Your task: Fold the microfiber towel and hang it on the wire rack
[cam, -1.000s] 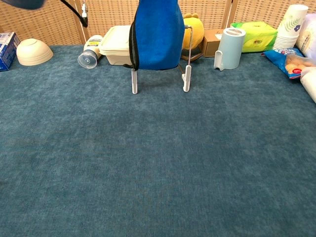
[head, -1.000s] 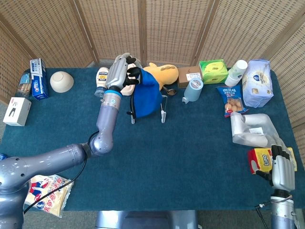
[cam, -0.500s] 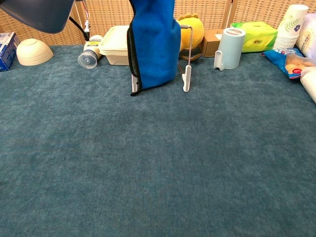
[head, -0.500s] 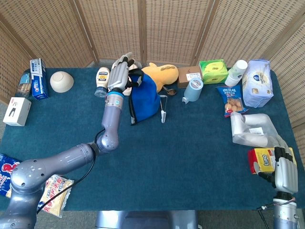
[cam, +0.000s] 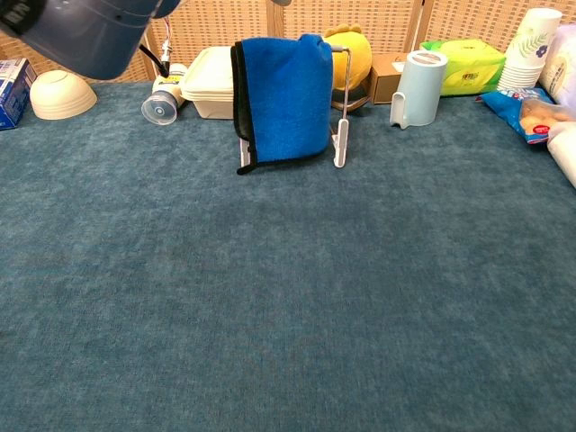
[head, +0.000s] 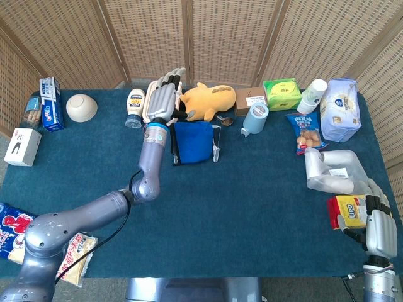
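The blue microfiber towel (head: pixel 194 141) hangs folded over the wire rack (head: pixel 216 151) at the back middle of the table. In the chest view the towel (cam: pixel 283 99) drapes down the rack's front, its black edge on the left, and the rack's white foot (cam: pixel 340 137) shows beside it. My left hand (head: pixel 165 95) hovers just behind and left of the rack with fingers spread, holding nothing. My right hand (head: pixel 378 228) hovers at the table's near right corner beside a yellow packet (head: pixel 345 211), holding nothing.
A yellow plush toy (head: pixel 211 99), a cream container (cam: pixel 211 83) and a mayonnaise bottle (head: pixel 134 104) crowd behind the rack. A light blue holder (head: pixel 254 119), green tissue pack (head: pixel 281 94), snack bag (head: pixel 306 133) and crumpled plastic bag (head: pixel 334 168) lie right. A bowl (head: pixel 81 107) sits far left.
My left hand has let go of the towel and opened, drawing back behind the rack. The towel has dropped from a raised bunch to hang flat over the rack.
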Robot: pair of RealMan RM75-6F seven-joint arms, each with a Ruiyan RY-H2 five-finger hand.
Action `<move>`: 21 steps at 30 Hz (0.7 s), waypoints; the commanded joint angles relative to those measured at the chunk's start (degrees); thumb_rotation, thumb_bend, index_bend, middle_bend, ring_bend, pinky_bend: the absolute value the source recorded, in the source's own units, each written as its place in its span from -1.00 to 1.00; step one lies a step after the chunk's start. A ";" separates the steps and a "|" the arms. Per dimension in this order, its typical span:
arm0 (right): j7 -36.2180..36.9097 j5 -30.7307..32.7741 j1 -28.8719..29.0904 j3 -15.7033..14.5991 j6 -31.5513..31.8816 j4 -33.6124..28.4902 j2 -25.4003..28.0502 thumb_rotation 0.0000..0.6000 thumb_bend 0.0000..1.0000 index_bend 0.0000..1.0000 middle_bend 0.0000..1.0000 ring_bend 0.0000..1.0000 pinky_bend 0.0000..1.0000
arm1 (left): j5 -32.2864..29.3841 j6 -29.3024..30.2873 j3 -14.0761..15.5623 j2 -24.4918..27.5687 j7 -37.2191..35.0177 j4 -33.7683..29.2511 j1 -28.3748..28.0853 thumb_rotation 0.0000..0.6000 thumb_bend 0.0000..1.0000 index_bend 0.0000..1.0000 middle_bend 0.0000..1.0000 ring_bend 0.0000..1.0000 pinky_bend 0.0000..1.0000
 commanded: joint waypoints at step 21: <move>-2.99 -0.15 3.85 1.81 -3.95 -0.22 0.67 1.00 -0.45 -0.86 -1.00 -1.00 -1.00 | 14.11 10.67 10.10 29.70 -9.85 -53.41 31.05 1.00 -0.47 -0.73 -0.98 -1.00 -1.00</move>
